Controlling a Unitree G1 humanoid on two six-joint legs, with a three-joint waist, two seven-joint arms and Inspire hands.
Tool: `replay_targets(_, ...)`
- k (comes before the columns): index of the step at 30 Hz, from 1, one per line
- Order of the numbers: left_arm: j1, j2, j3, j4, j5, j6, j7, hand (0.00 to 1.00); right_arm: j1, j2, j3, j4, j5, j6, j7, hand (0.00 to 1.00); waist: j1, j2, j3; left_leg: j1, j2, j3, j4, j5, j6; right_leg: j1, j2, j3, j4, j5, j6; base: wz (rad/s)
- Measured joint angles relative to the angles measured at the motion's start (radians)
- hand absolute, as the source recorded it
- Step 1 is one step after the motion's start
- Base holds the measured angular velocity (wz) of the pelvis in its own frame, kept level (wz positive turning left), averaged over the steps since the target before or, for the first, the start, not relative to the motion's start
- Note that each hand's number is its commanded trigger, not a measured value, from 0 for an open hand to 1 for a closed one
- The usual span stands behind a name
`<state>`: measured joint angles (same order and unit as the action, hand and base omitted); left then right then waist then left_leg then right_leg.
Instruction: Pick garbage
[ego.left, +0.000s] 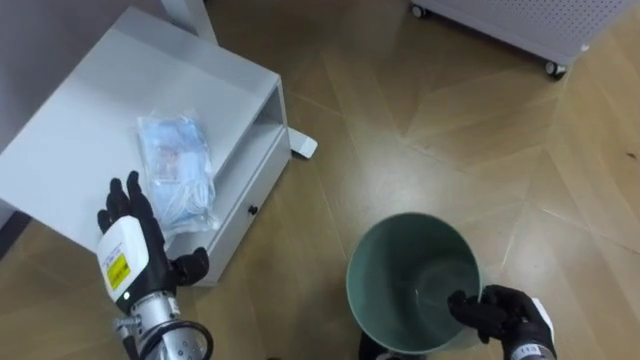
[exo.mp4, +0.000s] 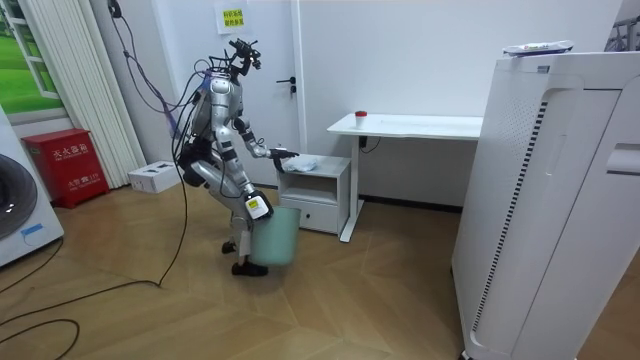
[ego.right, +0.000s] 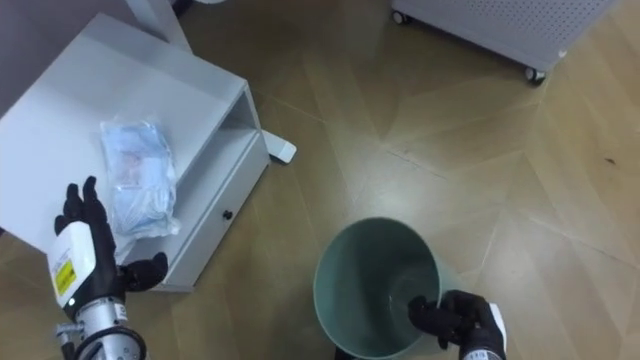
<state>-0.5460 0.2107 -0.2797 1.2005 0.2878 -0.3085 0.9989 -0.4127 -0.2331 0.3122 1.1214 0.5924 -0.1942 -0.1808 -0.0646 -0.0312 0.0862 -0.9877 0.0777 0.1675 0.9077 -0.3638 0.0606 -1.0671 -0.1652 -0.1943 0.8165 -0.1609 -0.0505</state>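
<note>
Left eye view: the left hand (ego.left: 130, 235) is held flat, fingers spread, over the white cabinet (ego.left: 70, 130), just beside the crinkled plastic packet (ego.left: 175, 170) lying on its top. The green bin (ego.left: 400, 245) is gripped at the rim by the right hand (ego.left: 500, 312), fingers curled over the edge.

Room view: the robot is seen leaning forward at the cabinet, beside a white desk (exo.mp4: 420, 125).

Right eye view: contact with the packet cannot be told. The fingers should be slid over it and closed gently, since thin film is likely to slip, with the bin held level.
</note>
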Motion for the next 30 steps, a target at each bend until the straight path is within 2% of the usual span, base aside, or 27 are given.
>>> replay_targets(8,-0.008,0.022,-0.031,0.0,0.035,0.005,0.02,0.0,-0.032,0.002,0.01,0.005,0.003,0.017,0.018,1.0,-0.007,0.002,0.0032,-0.032,0.014,-0.01,0.025,-0.004,0.0,-0.019,0.008,-0.006,0.005,0.0,0.0,0.0)
replay_targets(9,-0.015,0.033,-0.045,0.002,0.039,0.01,0.021,0.0,-0.043,0.001,0.016,0.01,0.012,0.019,0.019,1.0,-0.01,0.001,0.0094,-0.039,0.014,-0.01,0.029,-0.004,0.0,-0.026,0.007,-0.007,0.008,0.001,-0.002,0.0)
replay_targets(10,-0.021,0.036,-0.048,0.009,0.044,0.012,0.021,0.0,-0.044,0.001,0.017,0.01,0.015,0.02,0.021,1.0,-0.011,0.001,0.0098,-0.045,0.014,-0.01,0.032,-0.004,0.0,-0.032,0.007,-0.006,0.012,0.001,-0.002,0.0)
replay_targets(11,-0.037,0.041,-0.052,0.032,0.058,0.021,0.021,0.0,-0.056,-0.001,0.017,0.01,0.025,0.021,0.021,1.0,-0.011,0.0,0.0138,-0.053,0.014,-0.01,0.034,-0.004,0.0,-0.04,0.007,-0.005,0.019,0.001,-0.003,0.0)
replay_targets(13,-0.05,0.052,-0.07,0.049,0.06,0.028,0.021,0.0,-0.058,-0.005,0.021,0.01,0.043,0.023,0.032,1.0,-0.014,0.0,0.0146,-0.068,0.014,-0.01,0.041,-0.005,-0.001,-0.057,0.007,-0.004,0.026,0.0,-0.005,0.0)
replay_targets(16,-0.066,0.057,-0.091,0.077,0.076,0.052,0.021,0.0,-0.067,-0.012,0.037,0.005,0.05,0.042,0.043,1.0,-0.014,0.0,0.0149,-0.093,0.014,-0.012,0.057,-0.01,-0.002,-0.081,0.01,-0.005,0.039,-0.003,-0.009,-0.04)
replay_targets(22,-0.089,0.06,-0.098,0.077,0.148,0.091,0.011,0.0,-0.072,-0.037,0.039,-0.028,0.049,0.043,0.07,1.0,-0.018,0.001,0.0153,-0.147,0.015,-0.016,0.087,-0.017,-0.005,-0.134,0.006,-0.005,0.071,-0.007,-0.016,0.0)
replay_targets(30,-0.125,0.089,-0.1,0.077,0.258,0.152,0.015,0.0,-0.087,-0.049,0.04,-0.049,0.066,0.064,0.092,1.0,-0.026,0.003,0.0164,-0.203,0.017,-0.025,0.137,-0.028,-0.007,-0.187,-0.002,-0.008,0.116,-0.024,-0.024,0.03)
